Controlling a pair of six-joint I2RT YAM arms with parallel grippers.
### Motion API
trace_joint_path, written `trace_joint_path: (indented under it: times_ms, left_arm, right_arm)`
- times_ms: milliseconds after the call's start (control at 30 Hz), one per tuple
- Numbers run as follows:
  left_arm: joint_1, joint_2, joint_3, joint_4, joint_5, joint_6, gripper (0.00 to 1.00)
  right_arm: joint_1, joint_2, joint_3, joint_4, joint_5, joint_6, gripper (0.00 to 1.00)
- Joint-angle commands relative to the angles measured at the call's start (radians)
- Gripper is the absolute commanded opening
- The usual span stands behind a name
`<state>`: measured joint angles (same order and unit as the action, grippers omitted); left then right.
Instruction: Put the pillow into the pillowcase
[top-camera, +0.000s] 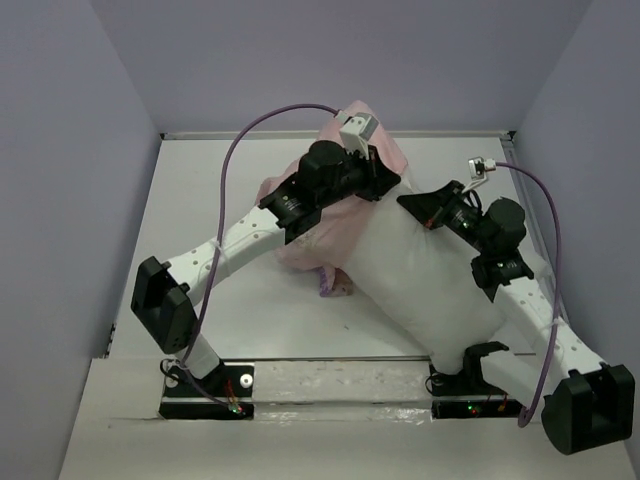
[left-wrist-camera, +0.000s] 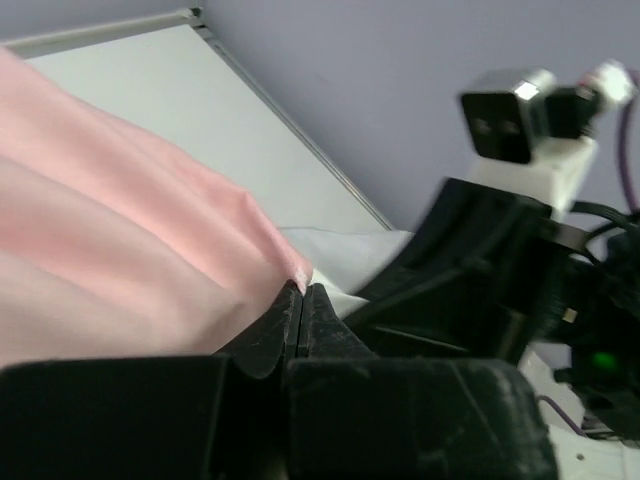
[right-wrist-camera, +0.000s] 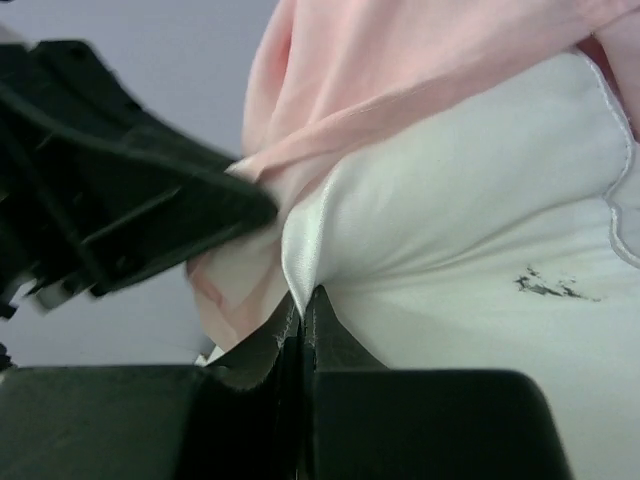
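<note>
The white pillow (top-camera: 420, 275) lies slanted across the table's right half, its far end under the pale pink pillowcase (top-camera: 325, 225). My left gripper (top-camera: 390, 183) is shut on the pillowcase's pink edge (left-wrist-camera: 250, 240), with white pillow fabric (left-wrist-camera: 345, 250) just beyond its tips (left-wrist-camera: 302, 290). My right gripper (top-camera: 410, 204) is shut on a fold of the pillow (right-wrist-camera: 450, 230) at its tips (right-wrist-camera: 303, 297), right below the pillowcase's hem (right-wrist-camera: 400, 70). The two grippers sit close together at the pillow's far end. A purple patch of the pillowcase (top-camera: 335, 284) shows at the near side.
Grey walls enclose the white table (top-camera: 230, 180) on the left, far and right sides. The left arm's purple cable (top-camera: 245, 135) arcs over the far left. The right arm's cable (top-camera: 550, 215) loops near the right wall. The pillow's near corner rests by the right arm's base (top-camera: 470, 365).
</note>
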<state>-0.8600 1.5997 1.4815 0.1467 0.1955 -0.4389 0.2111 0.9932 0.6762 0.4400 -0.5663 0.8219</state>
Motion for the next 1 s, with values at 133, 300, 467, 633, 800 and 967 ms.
trace_joint_path:
  times_ms: [133, 300, 467, 633, 800, 967]
  left_arm:
    - [-0.079, 0.042, 0.132, -0.044, 0.065, 0.061, 0.0]
    - [-0.105, -0.085, -0.102, 0.108, 0.101, -0.04, 0.02]
    - [-0.102, -0.101, -0.135, 0.007, -0.031, 0.017, 0.53]
    - [-0.109, -0.281, -0.306, 0.037, -0.3, 0.066, 0.83]
    - [-0.088, -0.483, -0.69, 0.088, -0.499, -0.023, 0.83]
    - [0.007, -0.58, -0.987, 0.218, -0.433, -0.205, 0.8]
  right_arm:
    - [0.013, 0.051, 0.068, 0.005, 0.135, -0.03, 0.0]
    - [-0.012, 0.284, 0.193, -0.006, 0.35, 0.026, 0.0]
    - [-0.021, 0.374, 0.279, -0.079, 0.447, 0.048, 0.0]
    - [-0.021, 0.4, 0.348, -0.206, 0.474, -0.108, 0.63]
    - [-0.009, 0.313, 0.405, -0.365, 0.393, -0.292, 0.83]
    - [0.161, 0.231, 0.436, -0.579, 0.408, -0.54, 0.84]
